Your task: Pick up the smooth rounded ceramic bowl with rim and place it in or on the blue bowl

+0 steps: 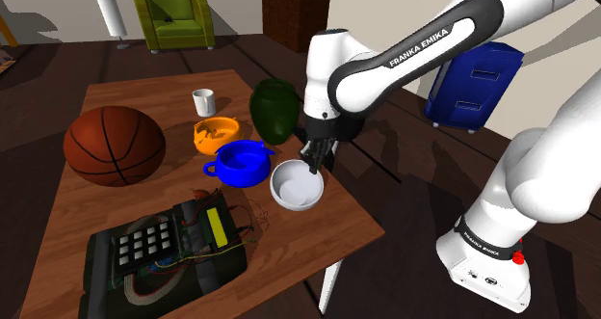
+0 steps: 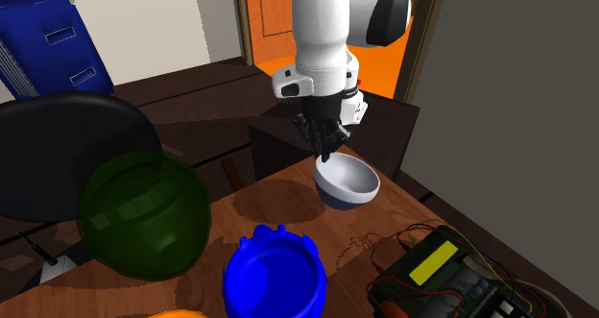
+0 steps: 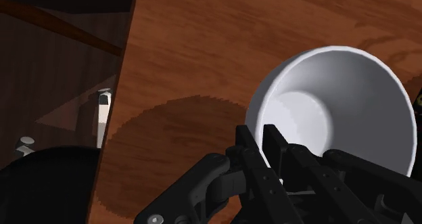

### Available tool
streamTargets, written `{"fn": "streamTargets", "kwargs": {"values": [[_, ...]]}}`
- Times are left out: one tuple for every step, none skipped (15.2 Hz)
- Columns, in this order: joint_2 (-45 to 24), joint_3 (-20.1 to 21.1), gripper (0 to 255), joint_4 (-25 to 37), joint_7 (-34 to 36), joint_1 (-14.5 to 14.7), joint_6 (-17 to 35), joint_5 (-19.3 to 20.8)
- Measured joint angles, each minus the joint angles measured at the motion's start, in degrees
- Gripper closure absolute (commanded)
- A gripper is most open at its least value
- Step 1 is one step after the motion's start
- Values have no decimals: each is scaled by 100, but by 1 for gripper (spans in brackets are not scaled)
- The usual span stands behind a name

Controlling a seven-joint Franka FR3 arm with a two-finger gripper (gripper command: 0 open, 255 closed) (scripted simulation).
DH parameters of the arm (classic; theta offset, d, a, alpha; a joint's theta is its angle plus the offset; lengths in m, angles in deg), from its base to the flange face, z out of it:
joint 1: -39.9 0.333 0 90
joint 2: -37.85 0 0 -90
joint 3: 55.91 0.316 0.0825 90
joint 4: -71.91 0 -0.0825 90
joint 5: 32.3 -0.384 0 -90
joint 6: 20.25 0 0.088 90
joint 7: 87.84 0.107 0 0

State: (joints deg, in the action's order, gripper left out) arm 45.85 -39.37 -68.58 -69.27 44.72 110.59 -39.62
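A white bowl (image 1: 296, 188) with a smooth round rim hangs tilted just above the wooden table (image 1: 125, 91), near its edge on the shoulder view's right. My gripper (image 1: 314, 165) is shut on the far side of its rim. In the second exterior view the gripper (image 2: 326, 156) comes straight down onto the white bowl (image 2: 347, 183), which casts a shadow on the wood below. In the wrist view the fingers (image 3: 251, 150) clasp the rim of the white bowl (image 3: 338, 107). The blue bowl (image 1: 241, 163) (image 2: 275, 278) stands right beside it, further in on the table.
A dark green vase (image 1: 274, 109) (image 2: 144, 215) stands behind the blue bowl. An orange bowl (image 1: 216, 133), a white cup (image 1: 202, 102) and a basketball (image 1: 114, 146) lie further in. A black keypad device (image 1: 169, 250) occupies the near end. A blue bin (image 1: 474, 86) stands on the floor.
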Motion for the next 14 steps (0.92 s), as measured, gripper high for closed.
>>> {"fn": "streamTargets", "kwargs": {"values": [[56,-6,255,48,-2,0,-102,-7],[106,-8,255,79,-2,4,-182,-17],[156,-13,255,113,-5,5,-266,-25],[190,-18,255,164,-4,4,-350,-27],[238,-22,255,207,-3,7,-441,-34],[307,-25,255,239,-3,12,-539,-47],[347,-32,255,272,-7,11,-611,-52],[383,-43,255,321,-16,7,-698,-53],[443,-51,255,344,-21,9,-779,-63],[467,-56,255,383,-22,7,-842,-63],[518,-62,255,419,-22,10,-929,-71],[542,-63,255,479,-14,11,-1011,-70],[581,-69,255,522,-13,12,-1092,-74],[621,-84,255,565,-28,7,-1175,-75]]}}
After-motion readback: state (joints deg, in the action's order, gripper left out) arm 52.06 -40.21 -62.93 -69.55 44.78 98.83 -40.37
